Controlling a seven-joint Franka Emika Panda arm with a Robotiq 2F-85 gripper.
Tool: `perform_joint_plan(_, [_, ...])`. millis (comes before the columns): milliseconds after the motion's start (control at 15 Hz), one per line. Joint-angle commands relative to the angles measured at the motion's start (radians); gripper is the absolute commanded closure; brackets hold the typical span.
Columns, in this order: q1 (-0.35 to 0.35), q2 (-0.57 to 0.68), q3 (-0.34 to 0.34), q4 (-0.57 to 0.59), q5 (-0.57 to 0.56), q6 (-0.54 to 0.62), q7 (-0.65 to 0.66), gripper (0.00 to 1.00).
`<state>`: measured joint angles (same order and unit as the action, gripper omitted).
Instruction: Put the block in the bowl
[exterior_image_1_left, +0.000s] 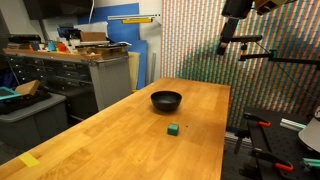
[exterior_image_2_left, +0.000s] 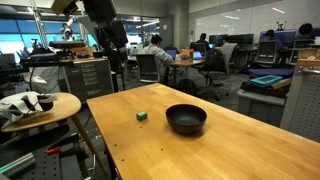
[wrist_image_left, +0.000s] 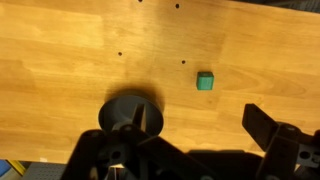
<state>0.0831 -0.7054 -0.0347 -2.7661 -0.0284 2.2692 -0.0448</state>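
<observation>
Your gripper (wrist_image_left: 190, 140) is released: in the wrist view its two fingers (wrist_image_left: 268, 135) stand wide apart with only bare wood between them. You have the arm (exterior_image_2_left: 105, 22) raised high, well above the table (exterior_image_1_left: 120, 135), with the wrist turned so the camera looks down on the wood. In both exterior views the arm sits at the top of the picture, above the part of the table near the block and bowl.

Below the gripper and ahead of the gap between the fingers lies the block (wrist_image_left: 205, 81), flat on the tabletop, well apart from either finger. The bowl (wrist_image_left: 130, 108) sits beside it, ahead of the finger at the left of the wrist view and partly hidden by the gripper body. Block and bowl are near each other but not touching; in an exterior view the block (exterior_image_1_left: 173, 129) rests just outside the bowl (exterior_image_1_left: 166, 100).
</observation>
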Motion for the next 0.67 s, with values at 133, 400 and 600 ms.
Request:
perform_joint_plan(133, [0.076,0.161,0.022,0.0,0.049,0.181,-0.073,0.0])
perform_joint_plan(400, [0.125,0.277,0.043,-0.002,0.074,0.29,-0.091,0.0])
perform_joint_plan(600, [0.15,0.366,0.057,-0.003,0.103,0.358,-0.092,0.0])
